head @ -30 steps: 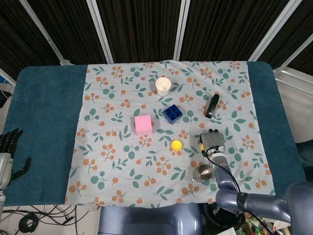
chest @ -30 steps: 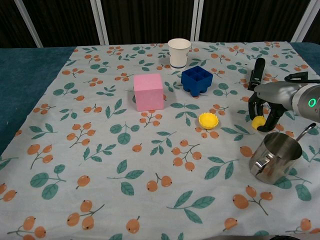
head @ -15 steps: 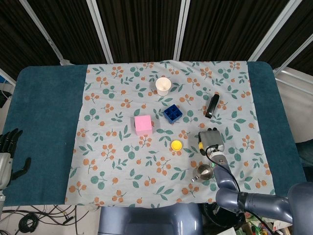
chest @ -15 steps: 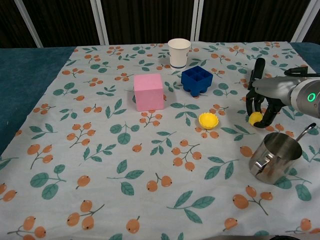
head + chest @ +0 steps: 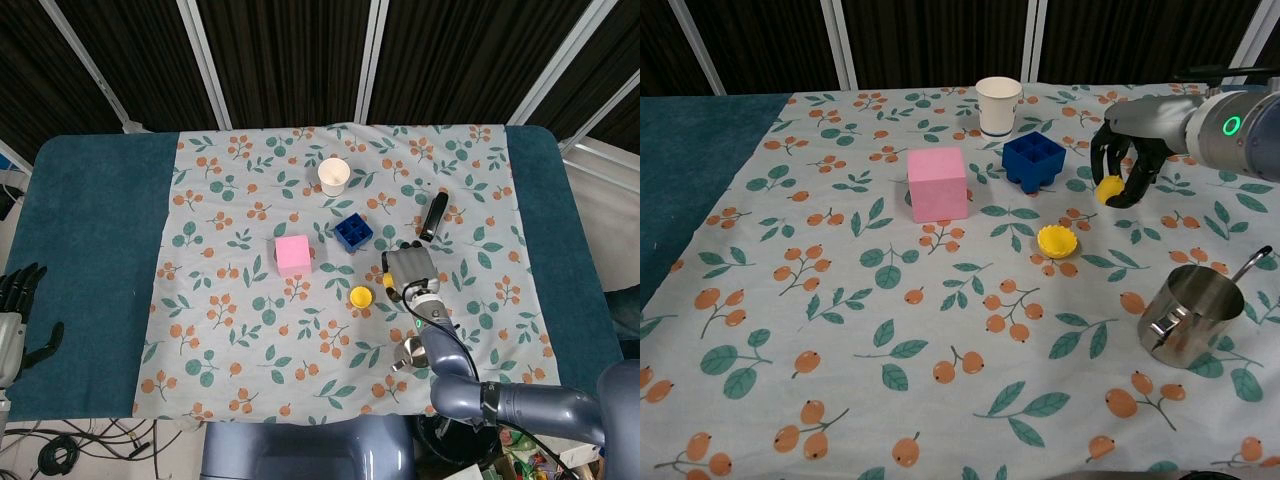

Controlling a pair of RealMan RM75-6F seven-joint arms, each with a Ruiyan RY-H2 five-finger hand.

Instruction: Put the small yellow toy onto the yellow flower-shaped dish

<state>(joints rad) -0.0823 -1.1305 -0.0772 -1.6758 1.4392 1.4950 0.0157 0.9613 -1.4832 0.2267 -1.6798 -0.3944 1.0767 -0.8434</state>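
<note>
My right hand point(image 5: 1127, 160) pinches the small yellow toy point(image 5: 1108, 189) above the counter point(image 5: 700, 130); the yellow flower-shaped dish point(image 5: 1057, 241) sits below-left of it. My left hand point(image 5: 18, 310) rests spread.

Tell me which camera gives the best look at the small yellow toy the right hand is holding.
The chest view: the small yellow toy shows plainly between the fingers of the right hand, lifted above the cloth. In the head view the hand covers most of it, leaving only a yellow sliver at its edge.
</note>
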